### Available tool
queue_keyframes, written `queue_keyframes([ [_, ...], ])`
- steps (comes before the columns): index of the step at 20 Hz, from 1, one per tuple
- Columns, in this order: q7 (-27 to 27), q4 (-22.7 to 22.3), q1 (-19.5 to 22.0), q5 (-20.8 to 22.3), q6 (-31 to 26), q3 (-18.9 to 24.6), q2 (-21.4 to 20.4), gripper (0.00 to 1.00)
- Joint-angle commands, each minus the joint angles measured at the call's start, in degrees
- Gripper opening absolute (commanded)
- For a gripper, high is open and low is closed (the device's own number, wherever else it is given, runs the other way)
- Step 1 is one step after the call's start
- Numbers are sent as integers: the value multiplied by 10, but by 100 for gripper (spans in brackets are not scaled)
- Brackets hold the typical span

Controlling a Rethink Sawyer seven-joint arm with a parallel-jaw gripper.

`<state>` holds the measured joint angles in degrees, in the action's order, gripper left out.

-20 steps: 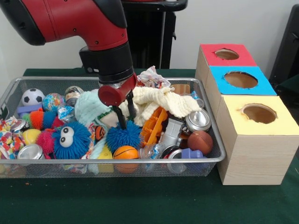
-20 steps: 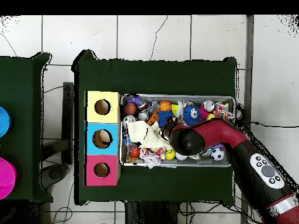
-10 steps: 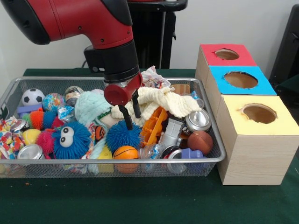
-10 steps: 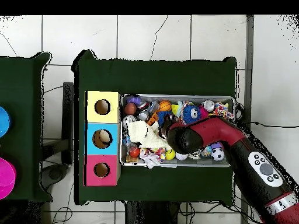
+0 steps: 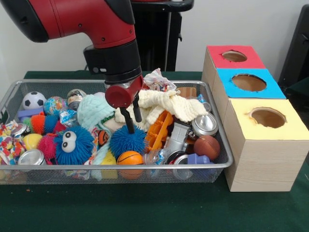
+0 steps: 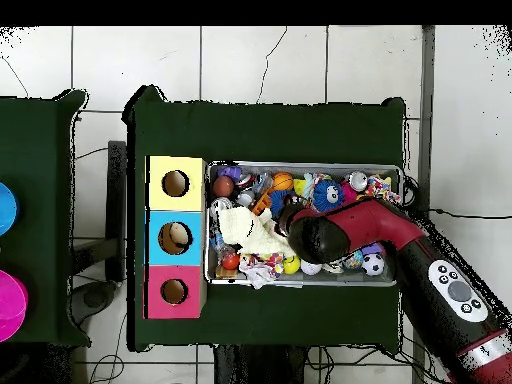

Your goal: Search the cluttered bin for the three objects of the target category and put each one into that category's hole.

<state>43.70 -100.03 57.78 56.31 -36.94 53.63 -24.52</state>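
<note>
Many toys, cans fill mesh bin (image 5: 219, 140) | gripper (image 5: 133, 121) above blue spiky ball (image 5: 126, 141)

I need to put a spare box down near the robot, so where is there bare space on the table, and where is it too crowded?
The green cloth lies bare in front of the wire basket, from the left edge to the yellow-topped box. In the overhead view, a wide bare band also runs along the basket's other long side. The basket itself is packed with balls, cans and cloths, with the gripper low over the blue spiky ball.
</note>
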Motion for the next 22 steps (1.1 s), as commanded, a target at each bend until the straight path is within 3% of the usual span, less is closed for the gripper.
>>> queue_keyframes([
  [1, -180, 51, 9, 35, -19, -2, -19, 100],
  [7, -195, 68, 15, 32, -22, -5, -14, 100],
  [8, -179, 34, 26, 53, 5, -16, -18, 100],
  [16, -166, 40, 33, 78, 21, -19, -12, 100],
  [22, -166, 30, 46, 112, 50, -31, 19, 100],
])
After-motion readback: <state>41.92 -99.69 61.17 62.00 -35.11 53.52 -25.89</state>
